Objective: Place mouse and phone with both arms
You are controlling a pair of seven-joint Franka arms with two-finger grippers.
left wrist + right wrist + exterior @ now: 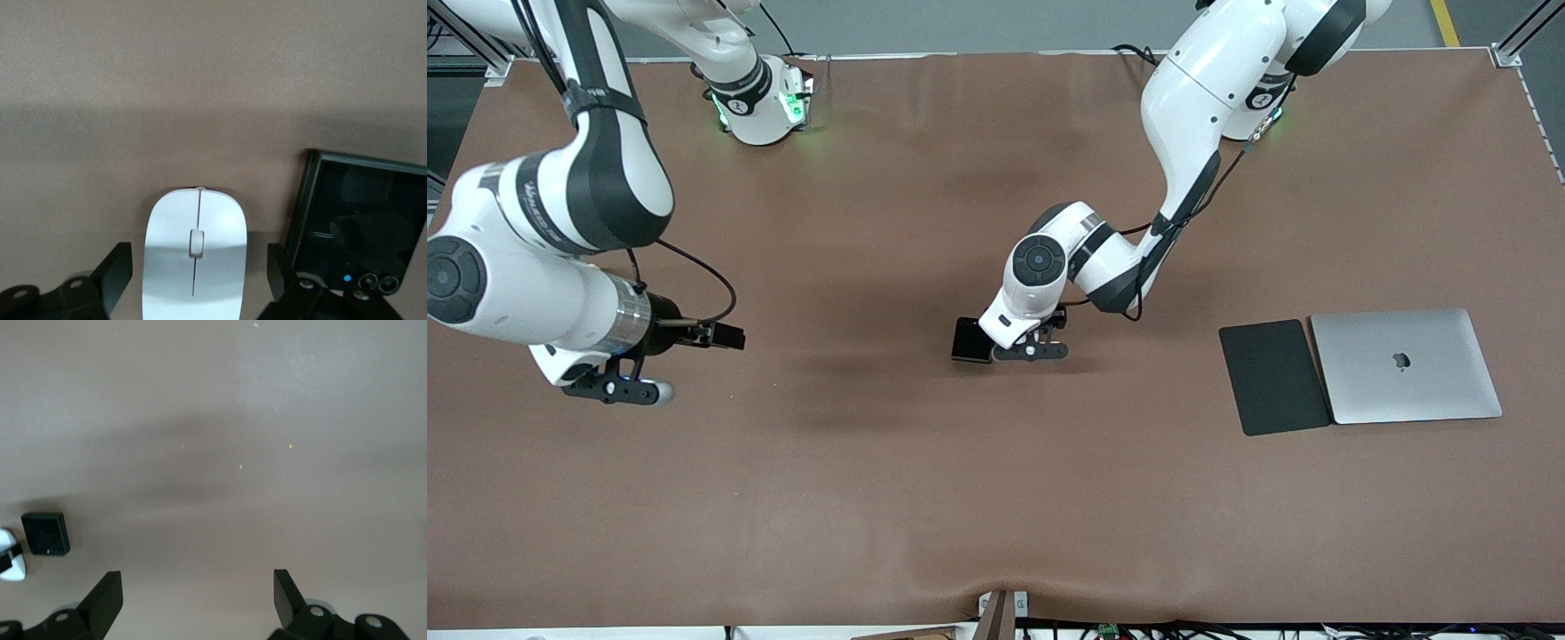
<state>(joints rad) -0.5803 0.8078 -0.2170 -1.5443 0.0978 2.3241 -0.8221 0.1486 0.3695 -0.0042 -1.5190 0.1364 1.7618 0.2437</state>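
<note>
The white mouse (195, 260) lies on the brown table (996, 498) in the left wrist view, and the black phone (353, 227) lies close beside it. My left gripper (199, 267) is low over the mouse and open. Its fingers (119, 267) stand on either side of the mouse with small gaps. In the front view the left gripper (1032, 349) hides the mouse, and the phone (971, 340) shows beside it at mid-table. My right gripper (618, 389) is open and empty above bare table at the right arm's end. The right wrist view shows this gripper (198, 587) and the phone (45, 533) far off.
A matte dark grey pad (1272, 378) and a closed silver laptop (1405, 364) lie side by side toward the left arm's end of the table. The table's front edge has a small clamp (1000, 609) at its middle.
</note>
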